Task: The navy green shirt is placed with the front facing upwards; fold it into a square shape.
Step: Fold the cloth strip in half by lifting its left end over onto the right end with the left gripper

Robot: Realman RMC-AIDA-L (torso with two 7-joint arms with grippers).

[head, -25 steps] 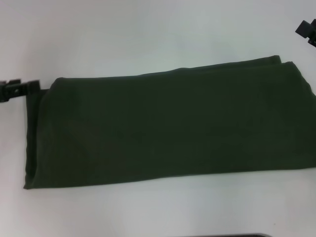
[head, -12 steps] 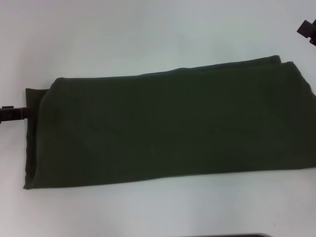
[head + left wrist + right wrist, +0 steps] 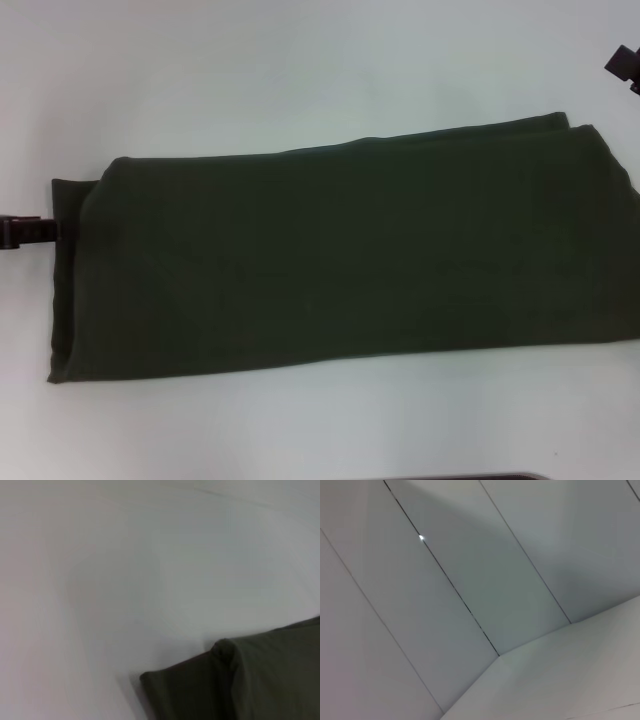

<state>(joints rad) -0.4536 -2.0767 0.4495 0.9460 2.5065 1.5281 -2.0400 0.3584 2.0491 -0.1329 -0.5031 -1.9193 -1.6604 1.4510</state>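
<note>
**Folded navy green shirt on a white surface, one gripper at its left edge**

The navy green shirt lies flat on a plain white surface, folded into a long band that runs across the head view from left to right. No lettering, collar or sleeves show; only smooth dark green cloth faces up. Its right end reaches the right border of the head view, where a second layer of cloth peeks out just behind the top edge. At the left end a narrow lower layer sticks out slightly past the upper fold.

The left gripper enters from the left border of the head view as a thin dark bar, level with the upper half of the shirt's left edge, its tip right at the cloth. Whether its jaws are released or clenched on the fabric cannot be told. The left wrist view shows the shirt's folded corner with its layered edge resting on the surface.

The right gripper shows only as a small dark shape at the far right edge, well apart from the shirt; the state of its jaws cannot be told. The right wrist view shows pale wall panels only.
</note>
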